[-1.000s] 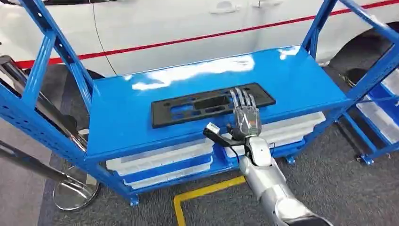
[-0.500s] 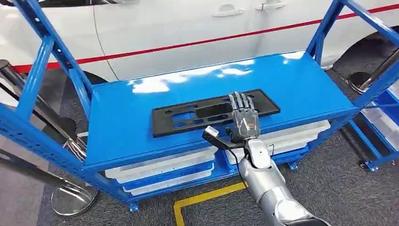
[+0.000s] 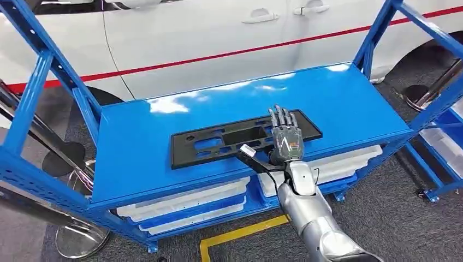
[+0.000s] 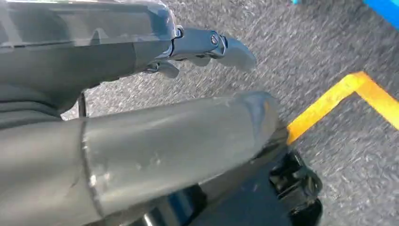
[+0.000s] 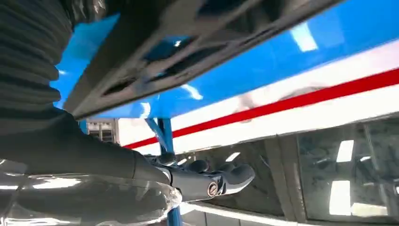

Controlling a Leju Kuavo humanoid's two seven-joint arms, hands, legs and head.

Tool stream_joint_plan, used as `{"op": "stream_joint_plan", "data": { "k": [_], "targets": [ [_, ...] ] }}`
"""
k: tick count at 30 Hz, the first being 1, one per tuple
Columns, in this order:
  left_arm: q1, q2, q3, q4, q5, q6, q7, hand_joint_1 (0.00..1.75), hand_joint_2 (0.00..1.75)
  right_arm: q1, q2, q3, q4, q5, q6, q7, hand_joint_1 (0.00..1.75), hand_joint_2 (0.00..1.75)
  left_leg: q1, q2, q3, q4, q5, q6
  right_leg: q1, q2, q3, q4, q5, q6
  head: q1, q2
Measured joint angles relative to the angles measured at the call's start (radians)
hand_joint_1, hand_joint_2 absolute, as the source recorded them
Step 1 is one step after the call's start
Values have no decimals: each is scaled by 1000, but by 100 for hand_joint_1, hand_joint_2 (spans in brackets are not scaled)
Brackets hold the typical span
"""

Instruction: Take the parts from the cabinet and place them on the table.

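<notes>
A long black plastic part [image 3: 218, 143] with several cut-outs lies flat on the top shelf [image 3: 349, 103] of the blue cabinet. My right hand [image 3: 285, 139] is stretched out flat over the part's right end, fingers straight and apart, thumb out to the side, nothing gripped. In the right wrist view the black part [image 5: 188, 52] runs close past the hand, and the fingers [image 5: 211, 183] stand off from it. Whether the palm touches the part I cannot tell. My left hand [image 4: 141, 117] hangs over the grey carpet with its fingers [image 4: 211, 44] spread and holds nothing.
White trays [image 3: 185, 199] fill the cabinet's lower shelf. A white car [image 3: 218, 33] with a red stripe stands right behind. Blue uprights [image 3: 49, 60] rise at both shelf ends. A second blue rack [image 3: 442, 147] is at the right. Chrome post base [image 3: 76, 240] and yellow floor line [image 3: 240, 234] lie below.
The camera has shifted, so the cabinet sits a little lower and more to the left. My right hand has stayed flat over the part's right end.
</notes>
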Motion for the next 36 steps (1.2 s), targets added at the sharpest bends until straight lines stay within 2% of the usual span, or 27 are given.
{"op": "stream_joint_plan", "data": {
  "k": [2,3,4,6,7,8,9,10,12,13,17,18,19,20,22,23,24,25,27,28,29,30,32,33,34,35,36],
  "targets": [
    [1,1,0,0,1,2,-5,0,0,2,0,0,-7,-4,0,-8,175,175,2,0,7,-12,2,10,1,0,6,-7,-1,11,0,0],
    [2,0,0,0,0,2,-6,0,0,4,0,-1,-14,-5,0,-10,175,175,9,2,18,-25,8,17,-2,-3,6,4,-12,15,0,0],
    [1,0,0,0,0,3,-7,0,0,2,0,-3,-16,-6,0,-11,175,175,9,2,23,-31,8,22,1,-4,-9,39,-35,17,1,0],
    [-2,0,0,0,0,3,-8,0,0,4,0,-6,-17,-7,0,-12,175,175,8,3,23,-29,6,25,-1,-4,-84,185,-105,20,1,0],
    [-2,0,0,0,0,4,-8,0,0,10,-1,-9,-17,-7,0,-13,175,175,8,3,23,-29,4,27,-3,-4,-123,254,-127,23,0,0],
    [-1,0,0,0,1,5,-9,0,0,17,-2,-12,-17,-7,0,-16,175,175,8,3,23,-27,3,29,-4,-4,-149,292,-129,25,0,0],
    [-1,0,0,0,3,6,-9,0,0,21,-2,-14,-17,-7,0,-22,175,175,8,2,23,-25,1,27,-6,-4,-149,277,-101,27,1,0],
    [-1,0,0,0,4,7,-10,0,0,22,-2,-18,-20,-7,0,-28,175,175,9,1,24,-21,-3,25,-8,-5,-127,218,-55,27,0,0],
    [-3,0,0,0,5,7,-10,0,0,20,-2,-21,-31,-7,0,-37,175,175,10,0,26,-9,-14,18,-12,-6,-49,47,36,27,0,0],
    [-4,0,0,0,5,8,-11,0,0,18,-2,-23,-34,-8,0,-40,175,175,6,-1,23,-5,-18,12,-9,-6,-34,22,14,26,0,0],
    [-6,0,0,0,5,11,-11,0,0,16,-2,-26,-42,-7,-1,-45,175,175,7,-2,24,-3,-19,-7,1,-3,-33,12,21,2,1,0],
    [-6,0,0,0,5,11,-11,0,0,15,-2,-26,-47,-7,-1,-45,175,175,11,-1,19,4,-29,-13,-5,-4,-28,5,25,-6,0,0],
    [-7,0,0,0,6,11,-11,0,0,12,-2,-26,-50,-7,-1,-45,175,175,11,0,13,28,-46,-16,-4,-4,-26,4,25,-10,0,0],
    [-8,0,0,0,6,12,-11,0,0,10,-2,-26,-51,-8,-1,-46,175,175,12,1,-13,87,-83,-19,-4,-5,-26,4,24,-18,0,0],
    [-9,0,0,0,9,13,-11,0,0,11,-2,-31,-52,-8,-1,-49,175,175,13,1,-90,248,-154,-23,0,-7,-26,4,22,-20,0,0],
    [-8,0,0,0,11,13,-12,0,0,13,-2,-36,-52,-10,-1,-53,175,175,13,1,-115,297,-164,-24,2,-7,-26,4,22,-21,0,0],
    [-7,0,0,0,13,13,-14,0,0,14,-2,-40,-52,-11,-1,-57,175,175,13,1,-118,300,-150,-23,3,-7,-25,4,22,-21,0,0],
    [-8,0,0,0,14,15,-17,0,0,13,-2,-45,-53,-15,-1,-64,175,175,13,1,-100,260,-119,-20,3,-6,-25,5,22,-20,0,0],
    [-13,0,0,0,18,21,-24,0,0,13,-2,-52,-61,-23,-1,-73,175,175,12,1,-14,84,-27,-10,3,-4,-21,6,20,-20,0,0],
    [-15,0,0,0,23,24,-30,0,0,13,-2,-55,-67,-29,-1,-84,175,175,11,1,13,16,-20,-4,3,-4,-21,6,19,-18,0,0],
    [-18,0,1,0,27,31,-37,0,0,12,-2,-64,-73,-41,-1,-99,175,175,2,0,25,0,-25,-2,9,-4,-26,10,18,-12,0,0],
    [-20,0,2,0,36,40,-46,0,0,17,-1,-76,-88,-53,-1,-124,175,175,1,0,22,2,-23,0,5,-5,-29,8,22,-6,0,0],
    [-17,0,5,0,51,62,-69,0,0,36,10,-105,-150,-88,-1,-232,175,175,-3,-2,20,0,-21,7,1,-4,-29,3,25,4,0,0],
    [-17,0,6,0,58,77,-81,0,0,44,21,-122,-186,-108,-1,-291,175,175,6,0,25,-14,-13,18,3,-3,-30,5,23,10,1,0],
    [-17,-1,7,0,66,96,-99,0,0,52,34,-141,-226,-126,-1,-345,175,175,7,2,30,-21,-9,20,-1,-5,-35,20,10,12,0,0],
    [-18,-2,8,0,69,117,-115,0,0,62,48,-154,-284,-149,-1,-402,175,175,7,3,30,-23,-9,25,1,-5,-56,63,-21,14,1,0],
    [-18,-2,11,0,76,142,-134,0,0,76,61,-169,-349,-170,-1,-450,175,175,6,3,30,-22,-9,27,-1,-4,-87,132,-59,16,0,0]
  ]
}}
